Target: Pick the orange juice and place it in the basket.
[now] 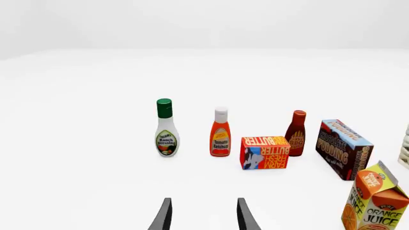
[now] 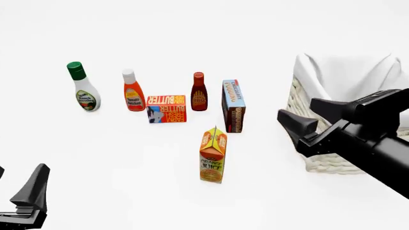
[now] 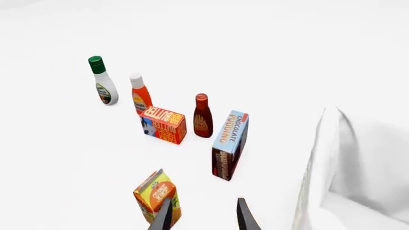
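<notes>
Left gripper point(image 2: 26, 201) low at near-left worktop edge, fingers spread, empty, well apart from carton. Orange juice point(image 2: 213, 155) upright mid-worktop, long axis vertical. Right gripper point(image 2: 305, 129) nearer, fingers spread, empty; carton lies to its left. Basket point(image 2: 319, 160) far right.
</notes>
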